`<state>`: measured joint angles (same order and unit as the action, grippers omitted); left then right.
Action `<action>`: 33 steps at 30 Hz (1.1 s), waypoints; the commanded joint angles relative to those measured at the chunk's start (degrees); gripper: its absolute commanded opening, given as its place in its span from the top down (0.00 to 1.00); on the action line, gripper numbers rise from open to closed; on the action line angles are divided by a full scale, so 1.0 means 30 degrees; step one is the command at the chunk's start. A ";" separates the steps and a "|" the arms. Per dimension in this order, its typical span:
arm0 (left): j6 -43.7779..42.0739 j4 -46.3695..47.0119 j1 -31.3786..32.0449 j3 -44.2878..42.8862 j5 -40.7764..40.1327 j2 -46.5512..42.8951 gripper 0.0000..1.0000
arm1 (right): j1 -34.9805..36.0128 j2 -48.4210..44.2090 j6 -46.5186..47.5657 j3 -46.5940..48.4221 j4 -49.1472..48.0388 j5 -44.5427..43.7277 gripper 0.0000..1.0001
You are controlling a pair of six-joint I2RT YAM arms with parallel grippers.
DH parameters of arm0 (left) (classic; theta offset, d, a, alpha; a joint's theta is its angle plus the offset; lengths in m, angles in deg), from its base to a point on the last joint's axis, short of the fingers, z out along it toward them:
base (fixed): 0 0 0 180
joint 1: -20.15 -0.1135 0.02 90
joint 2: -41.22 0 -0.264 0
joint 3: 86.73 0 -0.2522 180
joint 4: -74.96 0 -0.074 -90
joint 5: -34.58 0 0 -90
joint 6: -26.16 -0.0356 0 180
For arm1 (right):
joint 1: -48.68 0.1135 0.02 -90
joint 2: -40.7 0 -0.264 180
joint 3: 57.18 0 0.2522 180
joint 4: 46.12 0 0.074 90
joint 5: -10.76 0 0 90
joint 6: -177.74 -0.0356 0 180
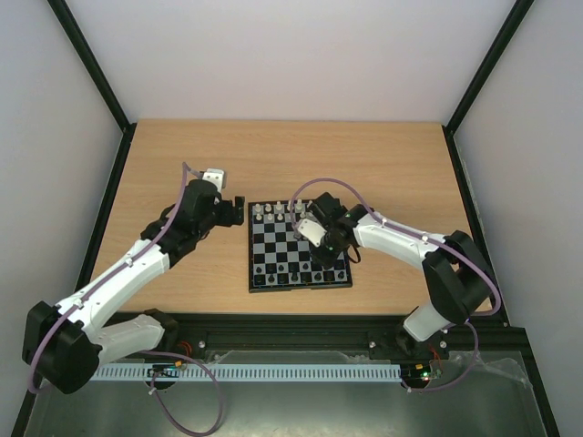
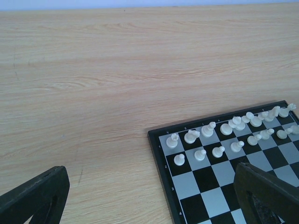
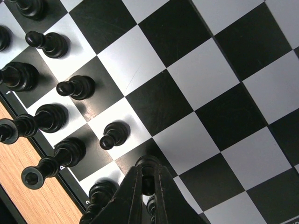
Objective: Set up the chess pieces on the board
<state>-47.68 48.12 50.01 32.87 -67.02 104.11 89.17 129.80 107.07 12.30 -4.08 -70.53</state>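
**Two arms, one board [image 1: 273,253].** Your left gripper [image 1: 234,207] hangs just off the board's left edge. Its two fingers [image 2: 35,198] are spread wide, with nothing between them. Your right gripper [image 3: 147,173] is over the board's near right squares, pinched onto one black chessman [image 3: 147,182]. White chessmen [image 2: 208,130] fill two rows, about eight each, along the board's far edge. About a dozen more black chessmen [image 3: 74,87] stand along its near edge.

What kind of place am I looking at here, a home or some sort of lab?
Most likely a robotics lab work cell: a left arm and right arm bolted to a wooden table, boxed in by white panels on a black frame, with a small chessboard between them.
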 commanded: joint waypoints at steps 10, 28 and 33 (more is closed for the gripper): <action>-0.0114 0.0200 -0.0082 0.0366 -0.0589 -0.0223 0.01 | 0.0227 0.0828 0.0528 -0.0114 0.0945 0.0400 0.95; -0.0144 0.0171 -0.0081 0.0366 -0.0734 0.0012 0.01 | 0.0260 0.0957 0.0421 -0.0058 0.1224 0.0486 0.86; -0.0144 0.0171 -0.0083 0.0346 -0.0764 0.0012 0.01 | 0.0232 0.0323 0.0029 0.0628 0.1701 0.0596 0.76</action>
<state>-47.79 48.42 50.01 33.40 -68.15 103.90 89.58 132.20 107.93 12.35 -3.27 -69.39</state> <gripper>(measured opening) 0.991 0.205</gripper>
